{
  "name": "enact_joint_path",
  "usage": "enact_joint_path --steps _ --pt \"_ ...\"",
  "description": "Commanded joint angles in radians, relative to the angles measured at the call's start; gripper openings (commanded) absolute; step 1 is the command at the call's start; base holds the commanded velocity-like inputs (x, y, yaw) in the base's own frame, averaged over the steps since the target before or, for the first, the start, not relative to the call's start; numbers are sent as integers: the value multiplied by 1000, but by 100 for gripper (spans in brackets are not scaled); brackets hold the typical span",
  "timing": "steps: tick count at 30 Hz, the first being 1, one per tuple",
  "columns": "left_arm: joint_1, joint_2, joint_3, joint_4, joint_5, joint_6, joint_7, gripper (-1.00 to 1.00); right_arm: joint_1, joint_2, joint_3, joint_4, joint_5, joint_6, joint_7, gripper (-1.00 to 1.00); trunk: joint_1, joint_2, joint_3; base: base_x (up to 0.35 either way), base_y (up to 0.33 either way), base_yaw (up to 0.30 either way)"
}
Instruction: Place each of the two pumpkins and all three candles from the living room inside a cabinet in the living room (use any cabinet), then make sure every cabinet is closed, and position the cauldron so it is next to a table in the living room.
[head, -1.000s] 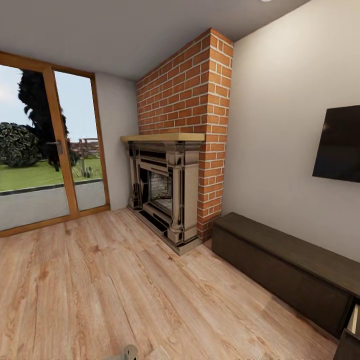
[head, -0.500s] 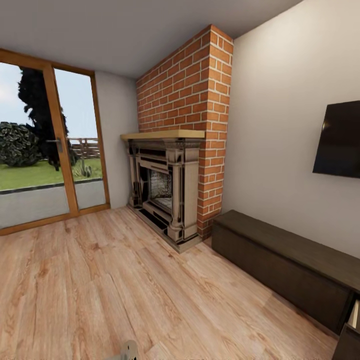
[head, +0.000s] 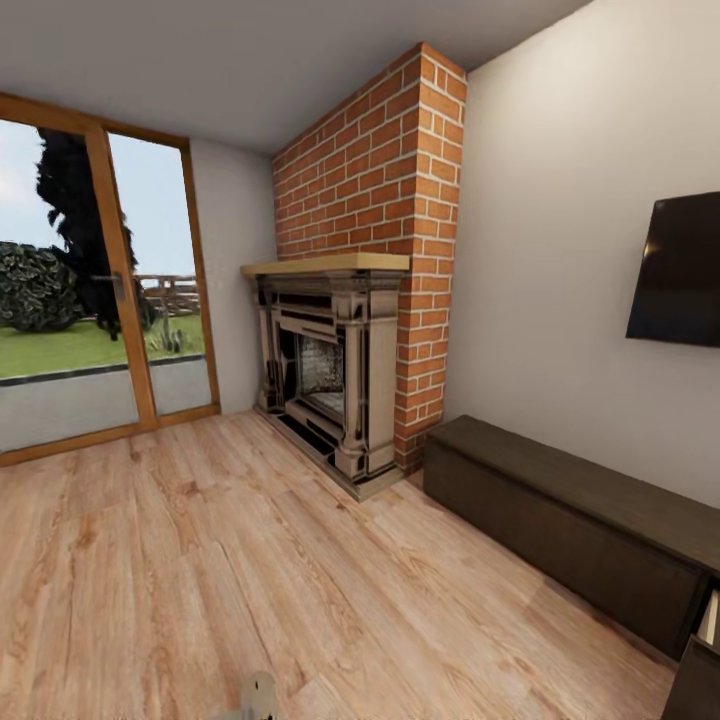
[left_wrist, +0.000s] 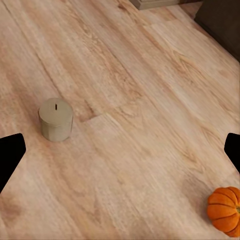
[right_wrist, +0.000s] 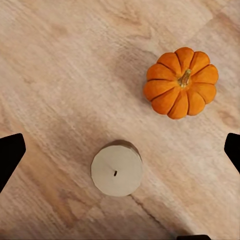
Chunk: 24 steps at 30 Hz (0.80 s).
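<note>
In the left wrist view my left gripper is open above the wood floor, its black fingertips at the picture's edges. A beige-grey candle stands upright on the floor there, and an orange pumpkin sits apart from it. In the right wrist view my right gripper is open too, looking straight down on a candle and a ribbed pumpkin close beside it. The long dark-brown cabinet runs along the right wall, with a pale drawer interior showing at its near end. Cauldron and table are out of view.
A beige stone fireplace under a red brick chimney stands left of the cabinet. A dark TV hangs on the wall above it. A wood-framed glass door is on the left. The wood floor is open in front.
The whole head view has shifted a little, so the camera has moved. Nothing in the room has visibly moved.
</note>
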Motion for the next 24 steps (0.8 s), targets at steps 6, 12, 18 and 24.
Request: enact_joint_path --steps 6,12,18,24 --pt "0 1 -3 -2 8 3 8 100 0 0 8 -2 -6 5 -7 100 23 -43 -20 0 0 0" --pt "0 1 -3 -2 8 3 8 100 0 0 9 -2 -6 5 -7 100 46 -85 -39 0 0 0" --pt "-1 1 -1 -27 11 35 8 100 0 -2 9 -2 -6 3 -7 100 69 -127 -57 0 0 0" --pt "-2 1 68 -183 22 241 9 100 0 -2 10 -2 -6 0 -7 100 92 -169 -76 0 0 0"
